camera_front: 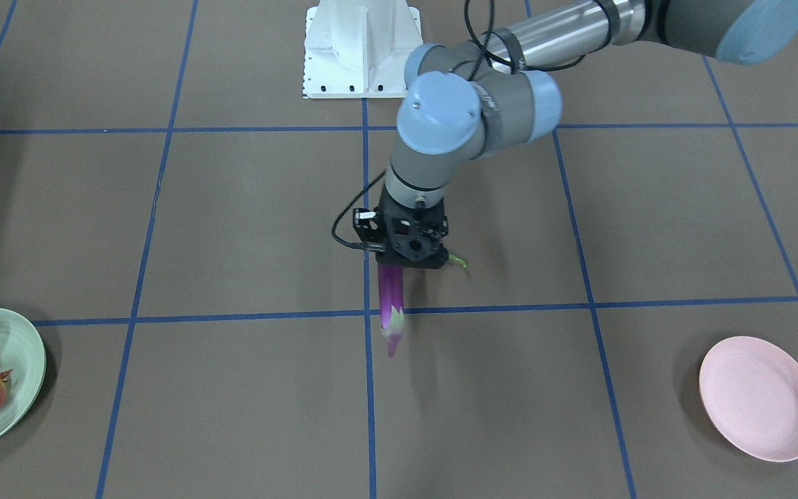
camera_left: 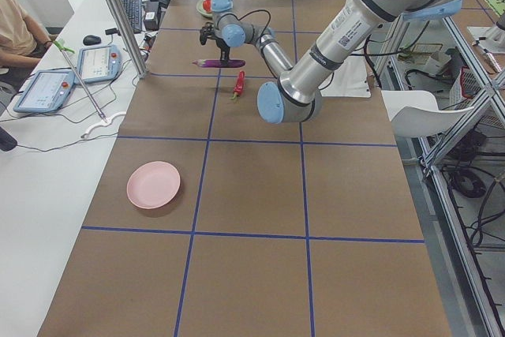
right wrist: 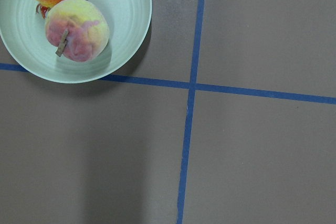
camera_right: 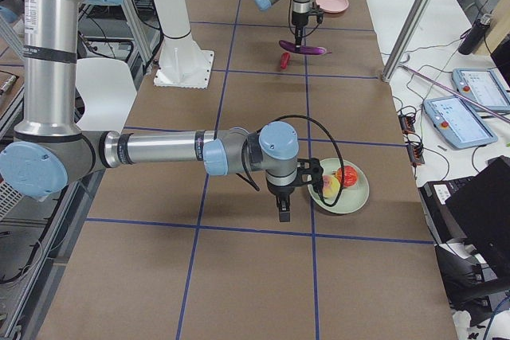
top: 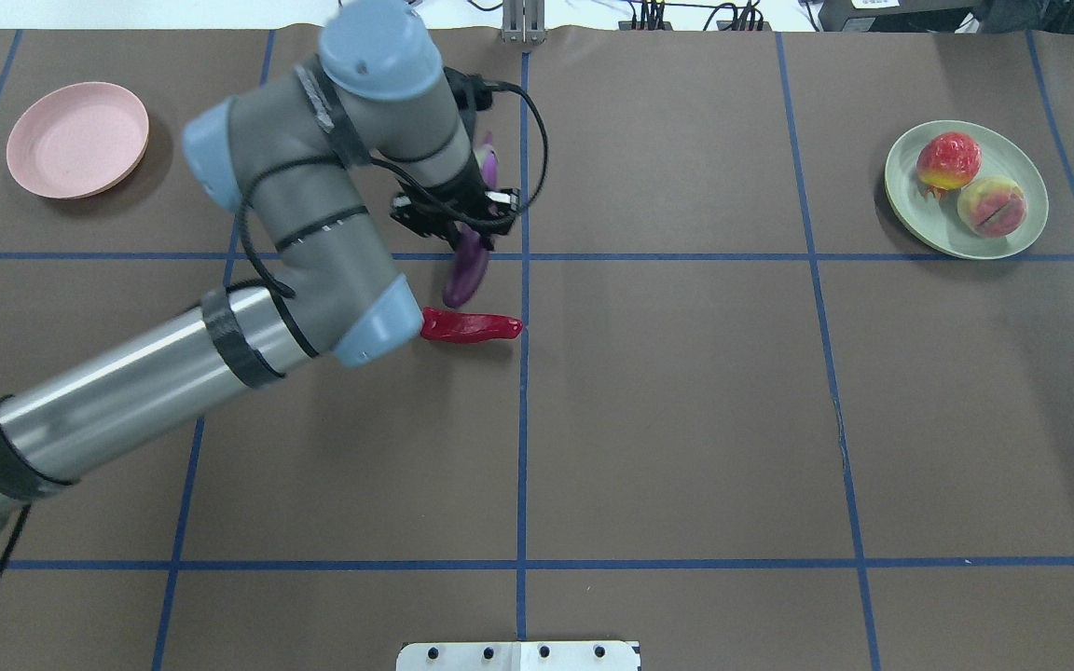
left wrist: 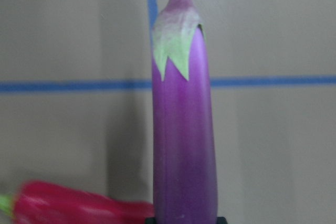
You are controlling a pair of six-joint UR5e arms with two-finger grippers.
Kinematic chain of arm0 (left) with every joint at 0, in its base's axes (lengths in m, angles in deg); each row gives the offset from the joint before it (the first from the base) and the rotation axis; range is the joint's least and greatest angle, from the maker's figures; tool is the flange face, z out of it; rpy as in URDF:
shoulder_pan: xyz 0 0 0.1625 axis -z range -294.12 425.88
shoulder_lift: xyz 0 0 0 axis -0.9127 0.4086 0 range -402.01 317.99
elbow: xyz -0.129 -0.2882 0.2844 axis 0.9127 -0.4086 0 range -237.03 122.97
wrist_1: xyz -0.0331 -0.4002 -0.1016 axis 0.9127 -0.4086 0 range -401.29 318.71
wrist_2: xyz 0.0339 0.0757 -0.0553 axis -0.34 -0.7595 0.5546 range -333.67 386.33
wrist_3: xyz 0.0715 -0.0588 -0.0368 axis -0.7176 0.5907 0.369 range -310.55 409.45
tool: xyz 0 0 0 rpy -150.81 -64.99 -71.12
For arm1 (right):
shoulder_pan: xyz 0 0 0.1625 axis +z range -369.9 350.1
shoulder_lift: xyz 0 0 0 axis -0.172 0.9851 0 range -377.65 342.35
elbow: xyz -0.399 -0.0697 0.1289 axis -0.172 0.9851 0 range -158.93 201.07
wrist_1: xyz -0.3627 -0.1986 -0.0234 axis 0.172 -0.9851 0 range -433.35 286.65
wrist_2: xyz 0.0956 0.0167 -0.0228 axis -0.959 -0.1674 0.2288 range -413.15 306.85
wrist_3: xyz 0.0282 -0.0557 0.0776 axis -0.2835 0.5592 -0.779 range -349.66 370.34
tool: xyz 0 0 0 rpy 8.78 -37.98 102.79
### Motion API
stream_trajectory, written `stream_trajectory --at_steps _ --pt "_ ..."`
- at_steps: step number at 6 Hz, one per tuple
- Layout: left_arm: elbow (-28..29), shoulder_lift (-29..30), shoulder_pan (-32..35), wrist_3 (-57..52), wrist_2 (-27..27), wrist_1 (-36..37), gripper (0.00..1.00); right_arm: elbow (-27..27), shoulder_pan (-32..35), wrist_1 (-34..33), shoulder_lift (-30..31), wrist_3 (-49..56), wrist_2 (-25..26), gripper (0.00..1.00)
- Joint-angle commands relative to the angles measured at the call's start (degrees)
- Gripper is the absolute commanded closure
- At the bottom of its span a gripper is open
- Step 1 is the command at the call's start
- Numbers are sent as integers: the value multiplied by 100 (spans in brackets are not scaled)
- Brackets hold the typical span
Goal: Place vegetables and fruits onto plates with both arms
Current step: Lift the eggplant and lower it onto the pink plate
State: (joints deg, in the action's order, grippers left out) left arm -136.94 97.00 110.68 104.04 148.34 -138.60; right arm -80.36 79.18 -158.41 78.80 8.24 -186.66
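You see the left tool clamped on the eggplant, above the worktop and just beside the chili. Right tool hangs beside the mint plate; it is empty, but whether it is open or closed cannot be told.

The tabletop is covered in brown and divided into squares by blue tape lines. A white base block is fixed at one edge. On a white side desk, two pendants are laid near a keyboard and a mouse. A person in a beige shirt is seated there. A white chair is seen past the opposite edge.
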Motion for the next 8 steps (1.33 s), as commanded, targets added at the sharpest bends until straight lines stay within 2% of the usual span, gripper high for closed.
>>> stream_trajectory --at_steps 1,3,4,5,6,7,8 --pt "472 -600 1280 -2178 524 1 100 0 4 6 23 16 -9 0" --pt "1963 -629 2266 -4585 710 -86 100 0 -4 41 32 25 -9 0" --pt "2945 -646 2584 -5389 658 -722 100 8 -5 41 15 25 -9 0" --pt "3259 -664 2691 -5432 648 -1120 100 26 -5 41 6 25 -9 0" --pt "3271 -951 2666 -5424 648 -1341 100 0 -5 41 23 25 -18 0" --pt "3271 -1024 2648 -5363 666 -1387 31 -9 -5 41 32 25 -26 0" --pt "3176 -1155 2648 -5354 692 -1405 0 -9 -5 41 23 25 -35 0"
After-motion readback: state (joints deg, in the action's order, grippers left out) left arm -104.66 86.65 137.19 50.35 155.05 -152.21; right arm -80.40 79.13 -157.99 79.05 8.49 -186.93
